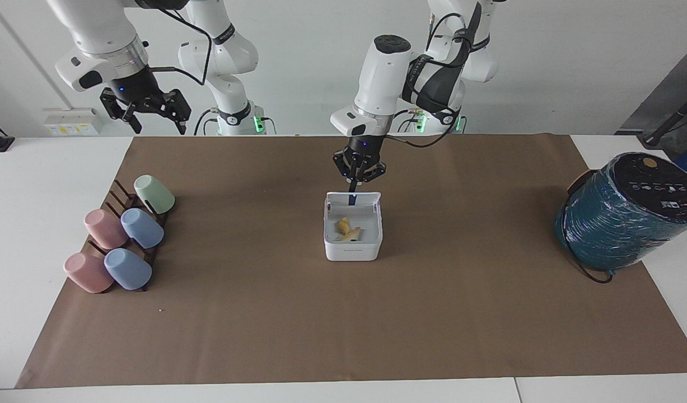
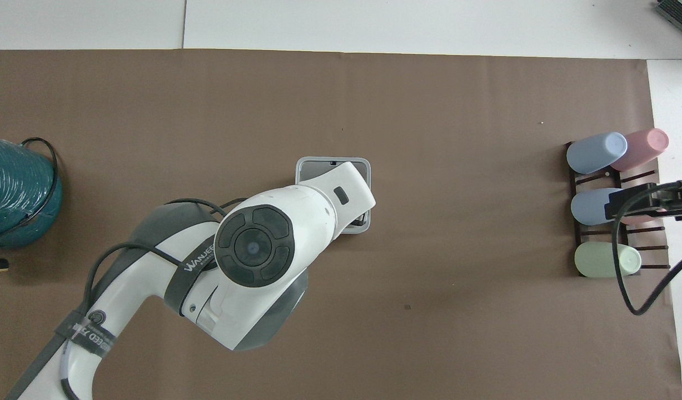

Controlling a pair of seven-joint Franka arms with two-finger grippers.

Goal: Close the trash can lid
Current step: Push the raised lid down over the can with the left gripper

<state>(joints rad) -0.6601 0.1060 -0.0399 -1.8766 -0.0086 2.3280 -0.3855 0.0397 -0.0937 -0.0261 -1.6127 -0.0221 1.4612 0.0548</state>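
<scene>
1. My left gripper [image 1: 356,179], fingers drawn together, meets the top edge of the tilted lid [image 1: 352,200].
2. The trash can [image 1: 353,240] sits mid-table, opening just below those tips.
3. My right gripper [image 1: 146,109] waits spread over the cups' end.

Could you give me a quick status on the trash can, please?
Left hand at lid, lid half down. Right hand waiting above cups. Nothing blocking.
</scene>
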